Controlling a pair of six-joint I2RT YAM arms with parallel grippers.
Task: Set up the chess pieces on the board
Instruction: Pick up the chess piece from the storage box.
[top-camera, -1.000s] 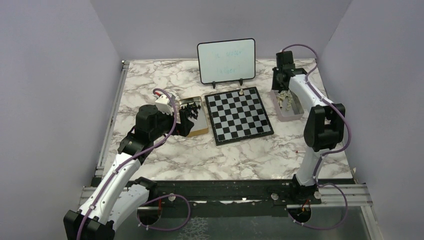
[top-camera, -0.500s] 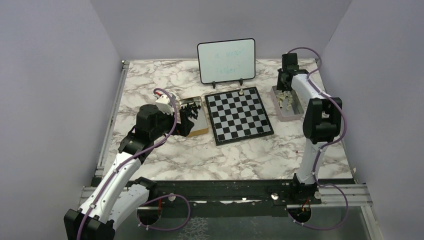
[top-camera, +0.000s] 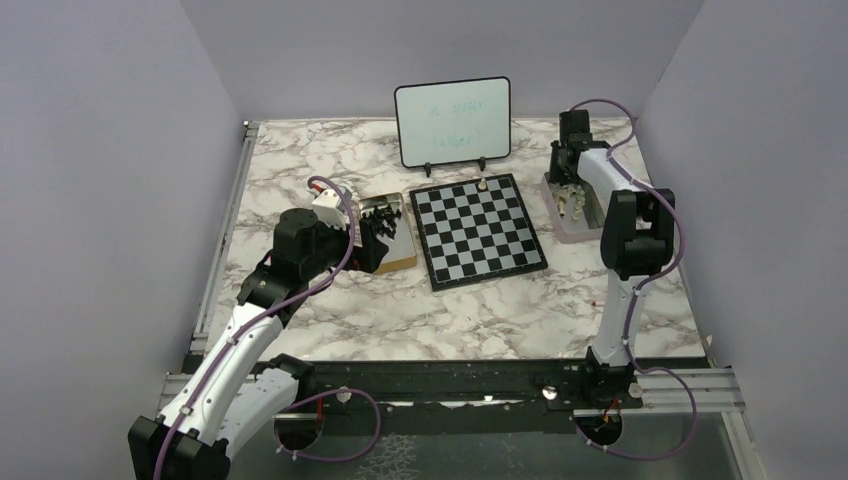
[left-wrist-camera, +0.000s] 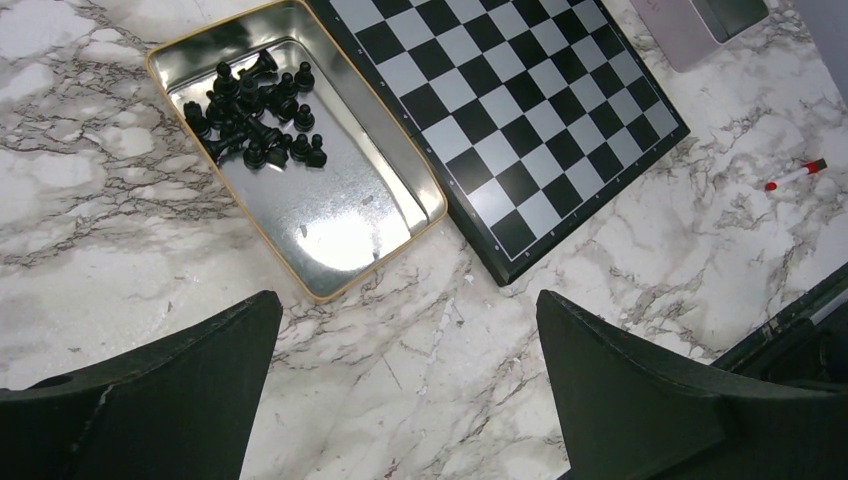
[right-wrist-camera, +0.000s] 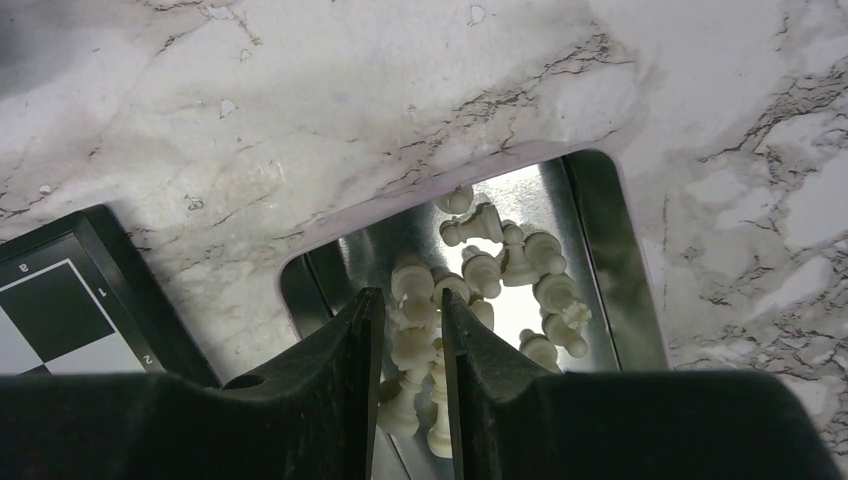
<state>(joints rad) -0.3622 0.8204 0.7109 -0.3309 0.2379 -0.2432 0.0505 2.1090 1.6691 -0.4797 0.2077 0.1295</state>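
Right pincer (right-wrist-camera: 411, 305), one tin (right-wrist-camera: 602, 250), one board (right-wrist-camera: 55, 310)

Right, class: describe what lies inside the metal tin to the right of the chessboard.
A heap of pale chess pieces lies on the tin floor. The right gripper straddles some; its fingers hide the nearest pieces, so any grip is unclear.

A: From above, the black-and-grey chequered board (top-camera: 478, 229) lies wide open, with only one pale piece (top-camera: 484, 184) at its far edge.

B: The white black-framed whiteboard (top-camera: 452, 120) walls off the back, and the gold-rimmed metal tin (left-wrist-camera: 330, 220) crowds the left edge.
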